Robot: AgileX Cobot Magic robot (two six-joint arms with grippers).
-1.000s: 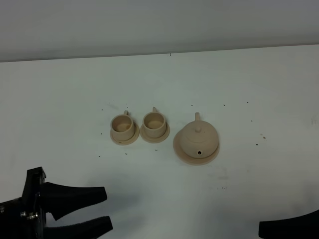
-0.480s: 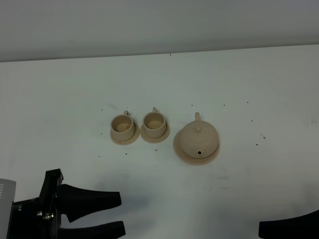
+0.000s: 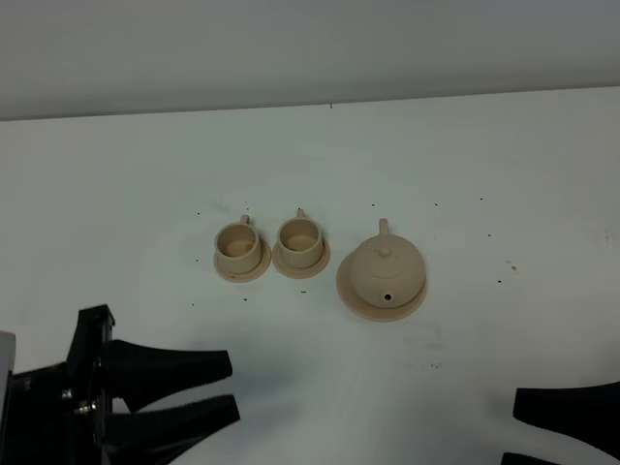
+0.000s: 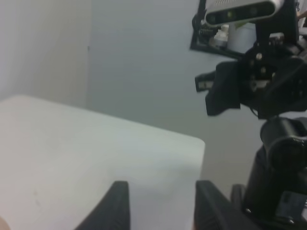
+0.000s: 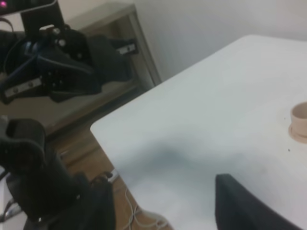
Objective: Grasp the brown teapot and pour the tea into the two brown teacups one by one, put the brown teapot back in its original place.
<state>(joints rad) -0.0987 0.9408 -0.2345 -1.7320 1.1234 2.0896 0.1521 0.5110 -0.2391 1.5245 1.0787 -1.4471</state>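
Note:
The brown teapot [image 3: 386, 266] stands lidded on its wide saucer, the original place [image 3: 351, 296], right of centre in the high view. The tea is hidden. The two brown teacups [image 3: 237, 245] [image 3: 299, 236] sit side by side on small saucers to the teapot's left. My left gripper [image 3: 231, 387] is open at the near left, well short of the cups; its fingers [image 4: 117, 208] frame bare table. At the near right corner my right gripper [image 3: 511, 431] is open too, short of the teapot. One teacup [image 5: 300, 120] shows at the edge of the right wrist view, beyond a finger [image 5: 240, 206].
The white table [image 3: 465, 165] has small dark specks around the tea set. Its far edge meets a grey wall [image 3: 310, 48]. The left wrist view shows the other arm [image 4: 259, 91] past the table's corner; the right wrist view shows the table's side edge and the floor below.
My left gripper has moved right and slightly forward, further into view. My right gripper has moved forward a little, so that its second finger now shows. The tea set has not moved.

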